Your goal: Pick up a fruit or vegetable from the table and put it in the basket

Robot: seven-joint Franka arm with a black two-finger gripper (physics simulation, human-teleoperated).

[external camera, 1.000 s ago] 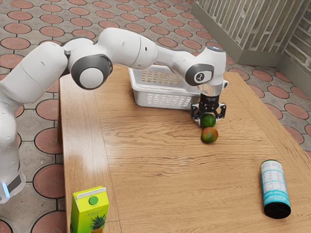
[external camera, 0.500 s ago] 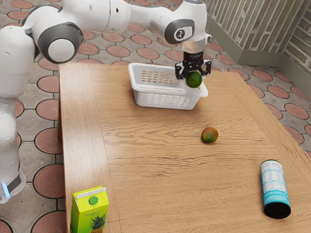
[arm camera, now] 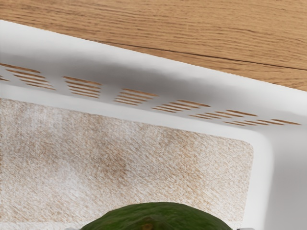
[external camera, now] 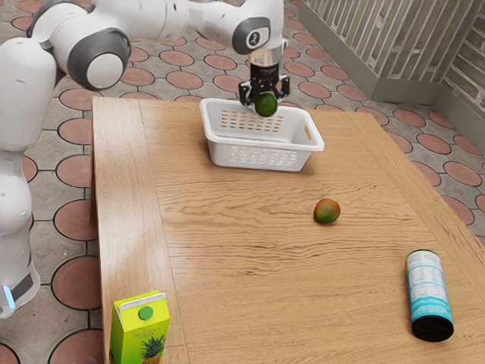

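Gripper (external camera: 265,99) closed on the green fruit (external camera: 266,106), w/ 1 finger on each side of it, & pointing down. Fruit hangs at the fingertips, up off the counter (external camera: 242,258), over the open top of the white basket (external camera: 261,142). In ext. view the fruit overlaps the basket's far rim; wrist view has the basket's inside under the gripper, so it's above the basket, not down in it.

Wrist view: top of the green fruit right by the gripper; past it, the basket's pale brown, mottled bottom, then a side wall w/ rows of slots, then wood grain of the counter outside the wall. A corner of the basket is near the gripper too.

Other stuff, all lower than the gripper, on the counter: orange-green fruit (external camera: 326,211) out past the basket's near side, toward ext. view's right & nearer that camera than the gripper. Blue-white can (external camera: 428,288) w/ a black end, farther that same way, well apart from the gripper. Yellow-green carton (external camera: 140,334) w/ a pineapple pic & green cap, upright, well apart from the gripper, toward ext. view's left & close to that camera.
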